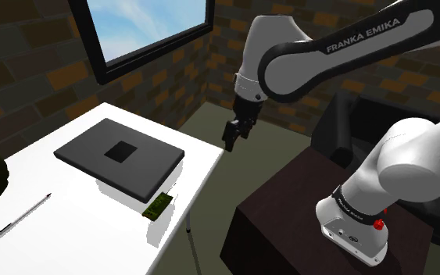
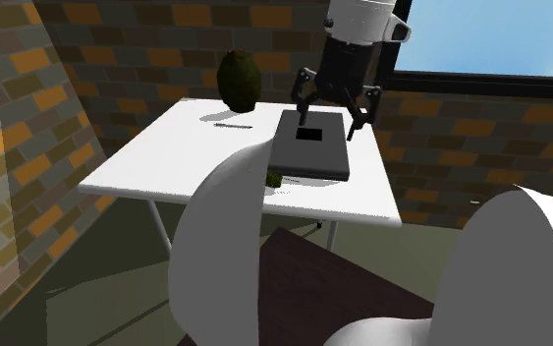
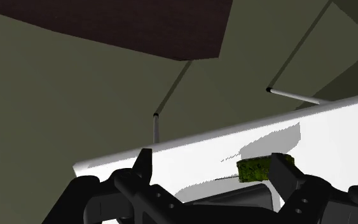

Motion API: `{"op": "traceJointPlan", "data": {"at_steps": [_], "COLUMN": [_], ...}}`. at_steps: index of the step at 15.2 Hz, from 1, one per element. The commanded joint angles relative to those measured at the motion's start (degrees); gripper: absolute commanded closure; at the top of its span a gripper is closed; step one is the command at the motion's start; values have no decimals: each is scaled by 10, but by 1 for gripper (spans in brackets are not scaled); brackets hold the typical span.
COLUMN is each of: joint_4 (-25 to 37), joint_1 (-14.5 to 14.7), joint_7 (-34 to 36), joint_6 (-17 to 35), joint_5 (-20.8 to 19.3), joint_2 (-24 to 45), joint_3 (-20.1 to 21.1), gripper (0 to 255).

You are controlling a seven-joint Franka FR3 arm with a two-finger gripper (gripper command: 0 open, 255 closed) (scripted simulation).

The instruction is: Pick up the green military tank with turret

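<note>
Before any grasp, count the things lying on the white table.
4: a dark slab mid-table, the green tank at its corner, a pen beyond, a dark green lump at the far end. More may be hidden.

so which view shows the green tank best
The shoulder view: the green tank lies whole on the white table near its edge, nothing covering it. The wrist view shows it closer, but a pincer finger overlaps one end. The second exterior view shows a sliver beside the arm.
</note>
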Motion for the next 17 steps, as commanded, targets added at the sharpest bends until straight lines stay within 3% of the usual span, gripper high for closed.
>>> {"op": "traceJointPlan", "data": {"at_steps": [1, 6, 11, 17], "joint_4": [5, 37, 88, 177], "joint_1": [4, 10, 21, 93], "joint_7": [8, 45, 115, 214], "joint_6": [49, 162, 259, 336], "joint_5": [6, -9, -81, -193], "joint_2": [41, 159, 285, 426], "joint_3": [16, 55, 72, 22], "gripper": [0, 0, 0, 0]}}
